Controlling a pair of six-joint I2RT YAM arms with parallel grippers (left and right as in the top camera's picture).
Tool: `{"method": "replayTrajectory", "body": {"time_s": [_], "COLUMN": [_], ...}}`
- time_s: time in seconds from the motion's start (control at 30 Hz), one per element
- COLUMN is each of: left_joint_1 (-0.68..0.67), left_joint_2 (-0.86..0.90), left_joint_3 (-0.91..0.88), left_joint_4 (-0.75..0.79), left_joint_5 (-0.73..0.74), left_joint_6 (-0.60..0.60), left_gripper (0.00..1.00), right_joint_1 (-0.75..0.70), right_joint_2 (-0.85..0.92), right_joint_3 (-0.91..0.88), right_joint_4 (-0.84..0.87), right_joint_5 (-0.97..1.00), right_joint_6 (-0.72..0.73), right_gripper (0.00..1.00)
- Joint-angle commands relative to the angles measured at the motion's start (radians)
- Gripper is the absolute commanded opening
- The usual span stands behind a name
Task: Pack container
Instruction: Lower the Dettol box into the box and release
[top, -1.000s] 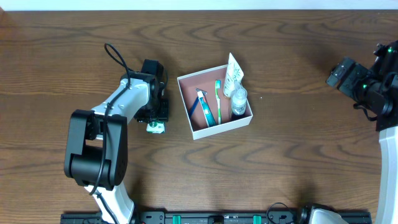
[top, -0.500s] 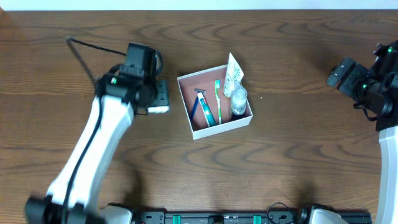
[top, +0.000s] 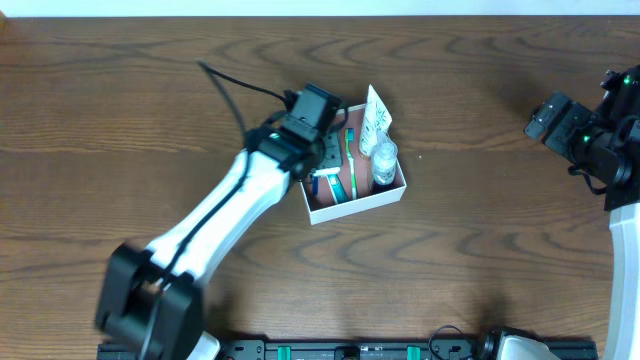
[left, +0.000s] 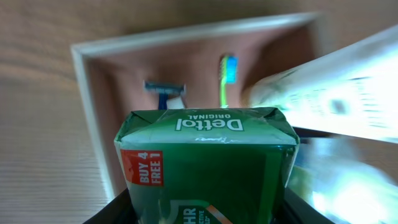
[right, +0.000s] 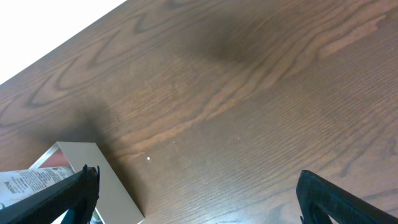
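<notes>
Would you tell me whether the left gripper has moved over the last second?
Yes: the left gripper went right, from left of the container to over it.

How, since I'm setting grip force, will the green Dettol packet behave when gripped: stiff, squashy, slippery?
The green Dettol packet probably feels stiff: its flat faces and crisp edges hold shape in the left claw. Its glossy wrapper may be slippery. Being boxy, it should not roll once in the container.
</notes>
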Motion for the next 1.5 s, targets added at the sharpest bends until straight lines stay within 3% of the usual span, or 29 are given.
{"method": "replayTrajectory", "body": {"time_s": [0.0, 0.27, 0.63, 0.8, 0.97, 1.27, 1.47], "left_joint_1": [0.001, 0.001, 0.0, 0.003, 0.026, 0.221, 0.414], "left_joint_2": [0.071, 0.139, 0.106, 0.023, -0.126, -0.419, -0.501], "left_joint_3": [-0.011, -0.011, 0.006, 0.006, 0.006, 0.006, 0.006], "left_joint_4": [0.008, 0.015, 0.018, 0.014, -0.013, -0.22, -0.274], "left_joint_5": [-0.061, -0.108, -0.057, -0.055, -0.063, -0.301, -0.318], "left_joint_6": [-0.073, -0.077, -0.08, -0.063, 0.043, 0.184, 0.237], "left_gripper": [0.39, 0.4, 0.7, 0.7, 0.7, 0.86, 0.93], "right_joint_1": [-0.006, -0.006, -0.006, -0.006, -0.006, -0.006, -0.006], "right_joint_2": [0.005, 0.005, 0.005, 0.005, 0.005, 0.005, 0.005], "right_joint_3": [0.005, 0.005, 0.005, 0.005, 0.005, 0.005, 0.005], "right_joint_4": [-0.001, -0.001, -0.001, -0.001, -0.001, -0.001, -0.001], "right_joint_5": [-0.003, -0.003, -0.003, -0.003, -0.003, -0.003, -0.003], "right_joint_6": [0.009, 0.009, 0.009, 0.009, 0.009, 0.009, 0.009], "right_gripper": [0.99, 0.99, 0.99, 0.99, 0.99, 0.99, 0.99]}}
